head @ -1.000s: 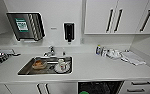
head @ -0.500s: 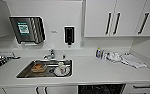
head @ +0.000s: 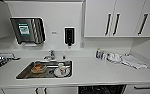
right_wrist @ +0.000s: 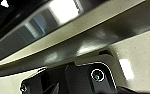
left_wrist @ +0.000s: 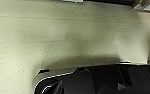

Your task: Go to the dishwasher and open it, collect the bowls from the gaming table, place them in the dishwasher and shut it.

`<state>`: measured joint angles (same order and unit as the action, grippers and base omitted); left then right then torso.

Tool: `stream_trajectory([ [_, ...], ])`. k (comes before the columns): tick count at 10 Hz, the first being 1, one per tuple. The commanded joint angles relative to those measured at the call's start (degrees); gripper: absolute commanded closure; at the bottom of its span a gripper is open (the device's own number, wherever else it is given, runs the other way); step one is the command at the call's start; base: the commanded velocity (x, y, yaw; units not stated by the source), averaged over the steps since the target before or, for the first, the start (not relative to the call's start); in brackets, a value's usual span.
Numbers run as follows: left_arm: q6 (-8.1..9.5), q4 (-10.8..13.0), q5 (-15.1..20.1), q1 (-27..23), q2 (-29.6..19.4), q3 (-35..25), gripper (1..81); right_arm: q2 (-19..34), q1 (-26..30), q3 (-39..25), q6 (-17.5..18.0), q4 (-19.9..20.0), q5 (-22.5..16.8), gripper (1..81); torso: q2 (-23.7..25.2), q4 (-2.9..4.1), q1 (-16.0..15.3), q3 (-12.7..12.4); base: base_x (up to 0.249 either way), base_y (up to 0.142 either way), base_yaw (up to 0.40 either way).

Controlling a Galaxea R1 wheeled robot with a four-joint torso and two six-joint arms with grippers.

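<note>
The dishwasher (head: 101, 89) shows as a dark racked opening under the white counter (head: 103, 72), at the lower edge of the head view, right of the sink. In the right wrist view a shiny steel panel (right_wrist: 78, 42) slants across close by, above pale floor (right_wrist: 141, 57). The left wrist view looks down on pale speckled floor (left_wrist: 66, 37). The bowls and the gaming table are out of view.
A steel sink (head: 26, 72) holds an orange-brown dish (head: 38, 68) and white crockery (head: 61, 70), with a tap (head: 51, 53) behind. A towel dispenser (head: 28, 30) and soap dispenser (head: 69, 36) hang on the wall. Bottles (head: 98, 53) and cloths (head: 126, 60) lie at the right; cabinets (head: 116, 17) hang above.
The whole head view has shifted slightly, so the camera moved a little. Nothing on the counter or in the sink has moved.
</note>
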<state>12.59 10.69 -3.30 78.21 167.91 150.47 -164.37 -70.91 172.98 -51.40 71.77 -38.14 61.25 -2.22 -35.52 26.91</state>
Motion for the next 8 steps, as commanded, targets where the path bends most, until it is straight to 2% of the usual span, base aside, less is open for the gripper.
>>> stream_trajectory([
  [1, -0.11, 0.21, 2.34, -3.90, -0.64, -0.08, 1.0, 0.42, 5.47, 1.12, -0.20, 9.15, -5.01, 1.0, 0.02, 0.00, 0.00, 0.00, 0.000, 0.000, 0.000],
  [3, -0.11, 0.21, 2.78, -3.90, -0.64, 0.00, 1.0, -0.37, 5.56, 0.07, -0.28, 15.22, -5.45, 1.0, 0.00, 0.00, -0.02, 0.00, 0.000, 0.000, 0.000],
  [5, -0.11, 0.12, 2.86, -3.72, -0.82, -0.09, 1.0, -0.90, 5.56, -1.96, -0.28, 19.55, -5.80, 1.0, 0.00, 0.00, -0.05, 0.00, 0.000, 0.000, 0.000],
  [6, -0.11, 0.12, 2.86, -3.64, -1.08, 0.00, 1.0, -1.16, 5.64, -2.75, -0.28, 21.30, -5.89, 1.0, 0.00, 0.00, -0.05, 0.00, 0.000, 0.000, 0.000],
  [8, -0.11, -0.14, 2.86, -3.64, -1.26, 0.00, 1.0, -1.52, 6.43, -3.28, -0.20, 21.84, -6.06, 1.0, 0.00, 0.00, -0.07, 0.00, 0.000, 0.000, 0.000],
])
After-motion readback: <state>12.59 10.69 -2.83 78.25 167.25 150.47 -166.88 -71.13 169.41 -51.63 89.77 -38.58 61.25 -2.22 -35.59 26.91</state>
